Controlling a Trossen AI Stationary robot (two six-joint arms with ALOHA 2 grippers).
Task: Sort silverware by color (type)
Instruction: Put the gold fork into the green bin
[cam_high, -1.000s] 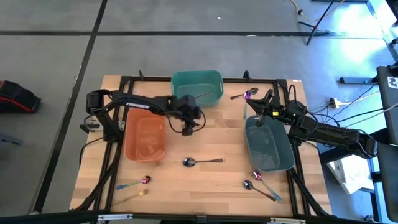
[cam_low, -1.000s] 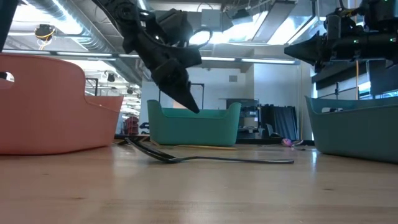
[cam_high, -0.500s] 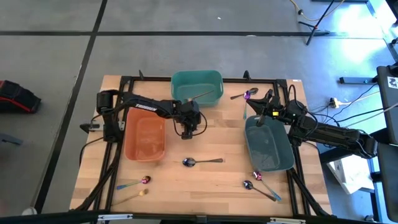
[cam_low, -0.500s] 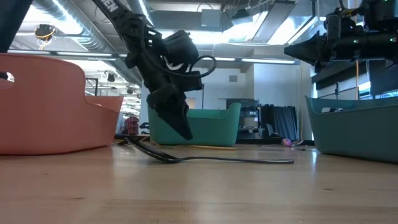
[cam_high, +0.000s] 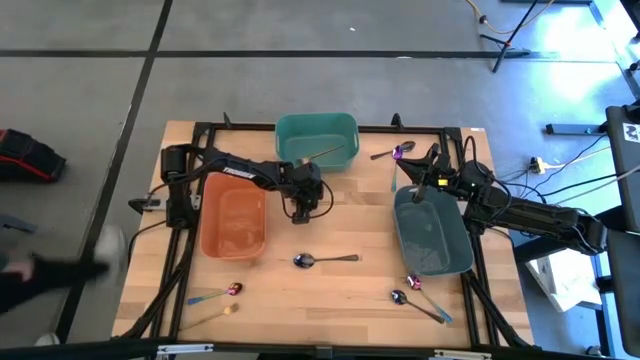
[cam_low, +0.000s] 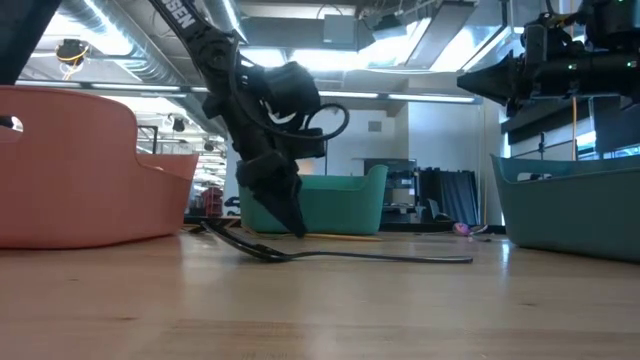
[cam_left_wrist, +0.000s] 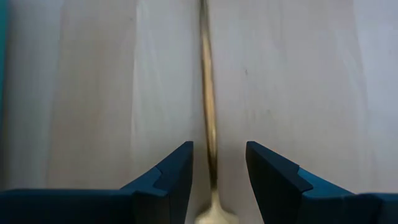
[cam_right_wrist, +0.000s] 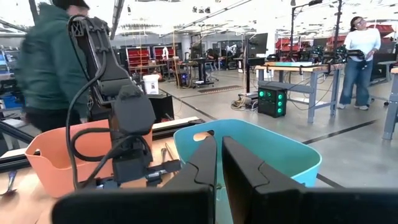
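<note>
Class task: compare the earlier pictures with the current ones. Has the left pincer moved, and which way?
Yes. In the low view the left pincer has dropped down in front of the teal bin, its tips now almost at the table.

gold spoon (cam_left_wrist: 208, 112) bowl cut off (left wrist view); person (cam_high: 45, 268) blurred, cropped
</note>
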